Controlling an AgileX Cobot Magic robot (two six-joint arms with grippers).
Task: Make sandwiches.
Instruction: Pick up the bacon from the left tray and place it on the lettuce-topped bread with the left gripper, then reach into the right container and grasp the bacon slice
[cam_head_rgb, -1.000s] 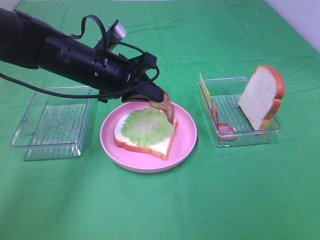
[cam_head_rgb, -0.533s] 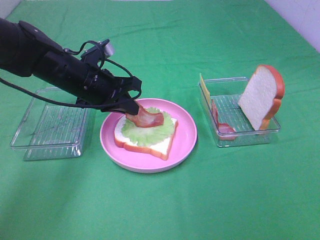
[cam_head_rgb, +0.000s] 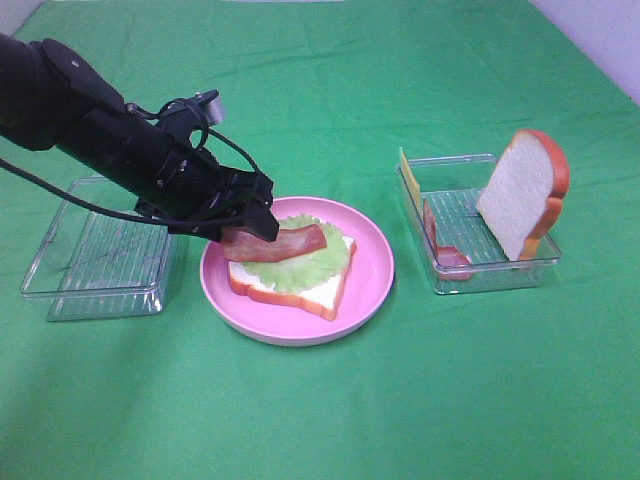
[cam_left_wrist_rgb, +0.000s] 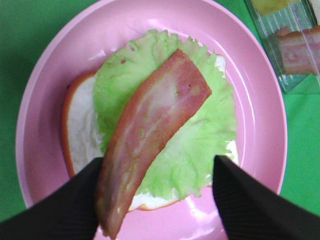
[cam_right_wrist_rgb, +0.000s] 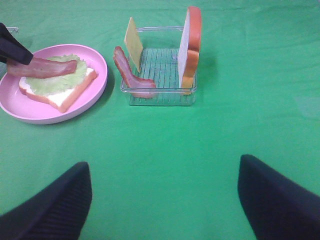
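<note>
A white bread slice (cam_head_rgb: 300, 292) lies on the pink plate (cam_head_rgb: 372, 270) with a green lettuce leaf (cam_head_rgb: 312, 266) on it. A bacon strip (cam_head_rgb: 275, 243) lies across the lettuce. My left gripper (cam_head_rgb: 245, 225) hangs over the strip's left end. In the left wrist view the gripper (cam_left_wrist_rgb: 155, 210) is half open, with one finger (cam_left_wrist_rgb: 55, 205) touching the bacon (cam_left_wrist_rgb: 155, 135) on the lettuce (cam_left_wrist_rgb: 200, 145). A second bread slice (cam_head_rgb: 522, 192), a cheese square (cam_head_rgb: 408, 175) and another bacon strip (cam_head_rgb: 440, 245) stand in the right tray (cam_head_rgb: 545, 258). My right gripper (cam_right_wrist_rgb: 160, 200) is open and empty.
A clear ribbed tray (cam_head_rgb: 90, 250) sits left of the plate, under my left arm. The right tray (cam_right_wrist_rgb: 160, 97) stands right of the plate (cam_right_wrist_rgb: 97, 80) on the green cloth. The right arm is outside the exterior view.
My left gripper carried the bacon from the plate's far edge down and left, and laid it flat across the lettuce. The jaws have opened. The right side has not changed.
</note>
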